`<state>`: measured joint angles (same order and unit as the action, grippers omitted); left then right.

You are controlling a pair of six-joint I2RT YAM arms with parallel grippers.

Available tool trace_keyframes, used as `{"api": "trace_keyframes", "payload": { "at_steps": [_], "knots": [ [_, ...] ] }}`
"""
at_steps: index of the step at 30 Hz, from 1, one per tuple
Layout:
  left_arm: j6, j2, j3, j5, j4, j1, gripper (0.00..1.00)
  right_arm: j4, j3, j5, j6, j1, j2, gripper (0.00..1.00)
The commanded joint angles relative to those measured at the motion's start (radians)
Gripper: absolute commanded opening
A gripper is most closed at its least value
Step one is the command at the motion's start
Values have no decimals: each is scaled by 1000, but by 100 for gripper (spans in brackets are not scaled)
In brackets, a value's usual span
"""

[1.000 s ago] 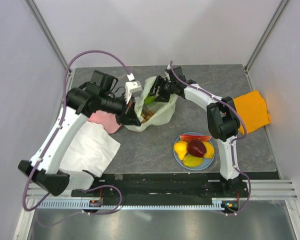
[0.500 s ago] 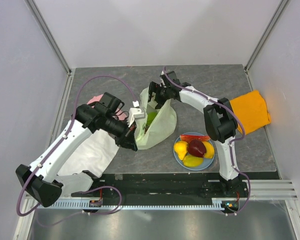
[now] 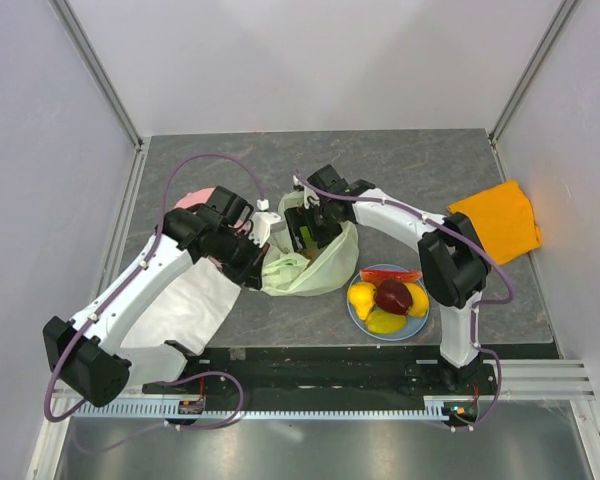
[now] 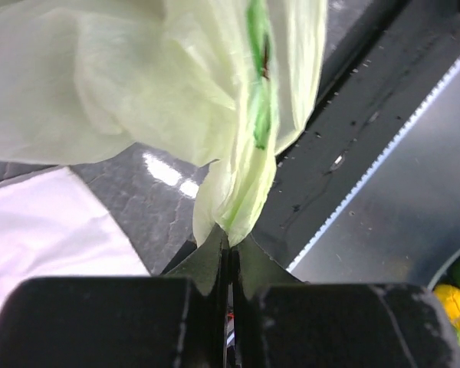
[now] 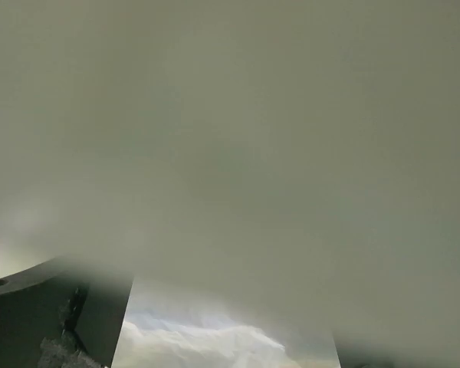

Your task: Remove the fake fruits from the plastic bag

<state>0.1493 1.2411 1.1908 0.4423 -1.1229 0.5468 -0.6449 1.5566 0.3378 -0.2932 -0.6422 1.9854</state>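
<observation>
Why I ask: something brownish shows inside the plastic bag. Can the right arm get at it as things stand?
Probably yes: the left claw pinches the plastic bag's edge, and the right claw is at its mouth, close to the brownish item. Loose film may hinder.

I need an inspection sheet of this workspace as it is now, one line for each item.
Surface: dark grey table, flat.
Job's things: plastic bag crumpled mid-table; fake fruits heaped on blue plate; bag's contents unclear.
Clutter: white cloth, pink cloth, orange cloth.
Grippers: left claw shut on the bag's edge; right claw inside the bag's mouth, wide open.
Cables: purple cable arching over left arm.
Surroundings: white walls, metal rail in front.
</observation>
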Motion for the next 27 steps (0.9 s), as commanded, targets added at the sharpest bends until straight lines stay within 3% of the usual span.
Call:
{"api": "trace_keyframes", "payload": {
  "at_steps": [1,6,14,17,21,27],
  "knots": [
    [-71,-40,-3,-147,35,-63,2,25,-50,-78,35,21,-91,98],
    [-96,-78,-55,-100,95,-84,2,33,-41,-114,-26,41,-74,98],
    [-51,-71,-73,70,106,-85,2,131,3,47,-213,165,44,98],
    [-30,-65,-76,116,106,-85,2,149,80,98,-201,168,88,98],
    [28,-49,-69,109,109,-84,2,87,201,158,-54,168,95,98],
    [88,-35,-60,29,109,-85,1,-169,269,213,352,171,32,98]
  ]
}}
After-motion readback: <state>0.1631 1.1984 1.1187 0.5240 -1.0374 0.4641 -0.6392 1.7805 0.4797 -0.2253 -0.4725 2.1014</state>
